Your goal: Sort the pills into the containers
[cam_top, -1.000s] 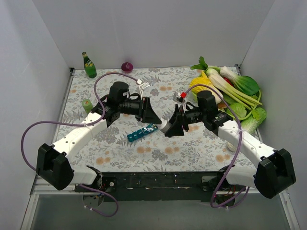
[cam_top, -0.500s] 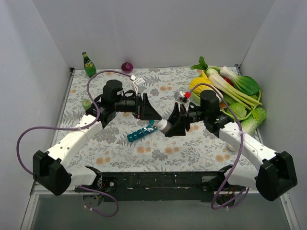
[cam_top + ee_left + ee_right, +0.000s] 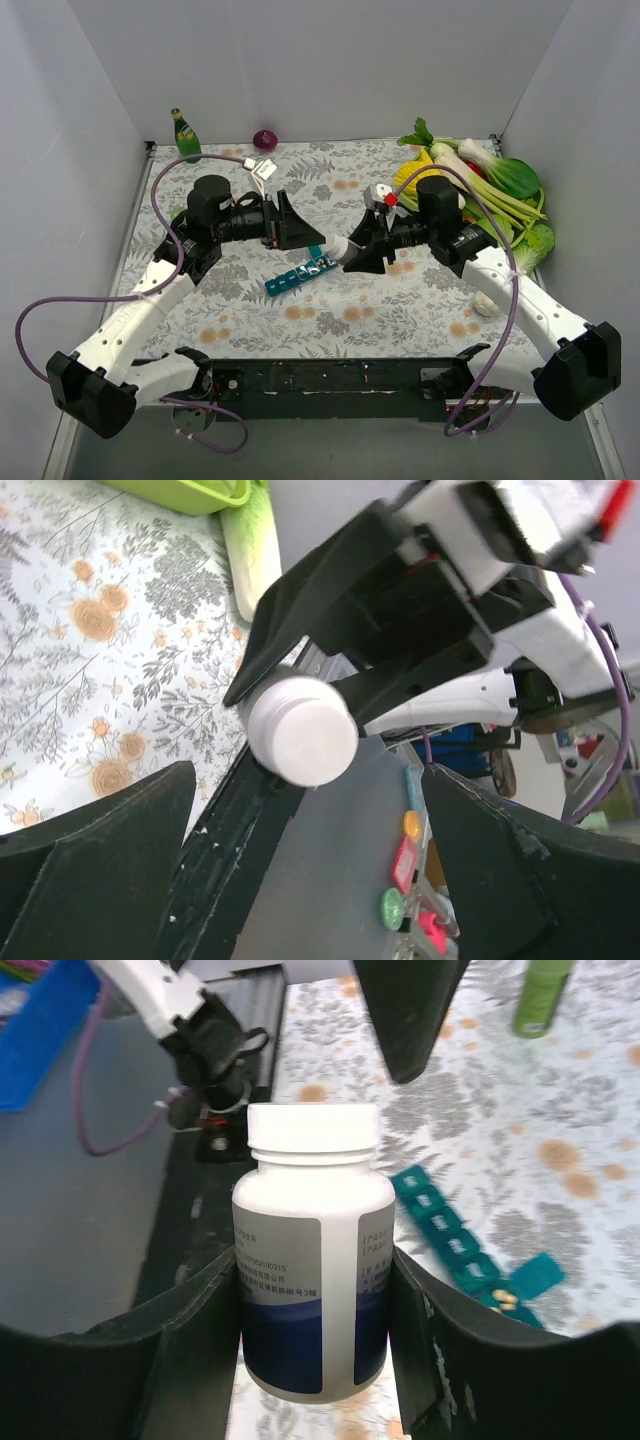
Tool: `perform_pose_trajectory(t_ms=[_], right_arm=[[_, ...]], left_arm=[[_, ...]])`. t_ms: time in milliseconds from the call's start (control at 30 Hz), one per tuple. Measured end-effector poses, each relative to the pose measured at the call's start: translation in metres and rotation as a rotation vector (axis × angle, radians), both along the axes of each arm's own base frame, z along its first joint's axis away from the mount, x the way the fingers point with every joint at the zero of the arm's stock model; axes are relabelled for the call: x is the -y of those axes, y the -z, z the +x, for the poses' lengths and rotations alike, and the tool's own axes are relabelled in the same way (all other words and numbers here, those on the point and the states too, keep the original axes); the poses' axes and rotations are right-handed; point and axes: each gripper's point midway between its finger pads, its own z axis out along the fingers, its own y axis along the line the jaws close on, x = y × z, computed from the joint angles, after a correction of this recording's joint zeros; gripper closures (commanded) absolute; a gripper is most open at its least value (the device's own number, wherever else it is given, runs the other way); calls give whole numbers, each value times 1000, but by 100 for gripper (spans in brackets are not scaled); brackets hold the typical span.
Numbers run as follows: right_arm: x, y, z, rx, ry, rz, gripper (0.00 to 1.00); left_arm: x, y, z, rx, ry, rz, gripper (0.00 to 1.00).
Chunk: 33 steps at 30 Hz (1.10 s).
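Observation:
My right gripper (image 3: 313, 1285) is shut on a white pill bottle (image 3: 315, 1260) with a blue-and-grey label, and the bottle's white cap (image 3: 313, 1130) is on. In the top view the right gripper (image 3: 355, 252) holds the bottle (image 3: 339, 250) tilted over the mat, just right of the teal containers strip (image 3: 297, 273). The containers (image 3: 455, 1240) lie flat. One end lid stands open over a few yellowish pills (image 3: 503, 1299). My left gripper (image 3: 292, 222) is open, a short way left of the cap. In the left wrist view the cap (image 3: 300, 730) faces the open left gripper (image 3: 308, 780).
A green glass bottle (image 3: 185, 137) and a small purple object (image 3: 265, 139) stand at the back. A green can (image 3: 540, 995) is on the left side. Leafy vegetables (image 3: 490, 190) pile up at the back right. A small white lump (image 3: 483, 303) lies near the right arm.
The left gripper has opened and drawn back to the left, away from the bottle cap. The right gripper has carried the bottle slightly further from the front edge.

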Motion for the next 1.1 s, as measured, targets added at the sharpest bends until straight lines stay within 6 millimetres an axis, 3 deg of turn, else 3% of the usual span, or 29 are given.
perform_pose_trajectory(t_ms=[133, 233, 367, 567, 933, 1100], right_arm=[[0, -5, 21, 151, 77, -42, 99], [1, 3, 31, 233, 122, -99, 99], [3, 18, 36, 296, 152, -176, 99], [5, 21, 41, 332, 173, -214, 99], [4, 24, 44, 344, 180, -229, 99], [4, 24, 44, 344, 180, -229, 99]], left_arm=[[-2, 13, 8, -115, -83, 17, 4], [-3, 23, 15, -205, -148, 21, 7], [-2, 25, 25, -275, -212, 7, 15], [3, 33, 36, -330, -258, 9, 23], [21, 54, 33, -376, -238, 59, 37], [25, 58, 32, -384, -231, 69, 51]])
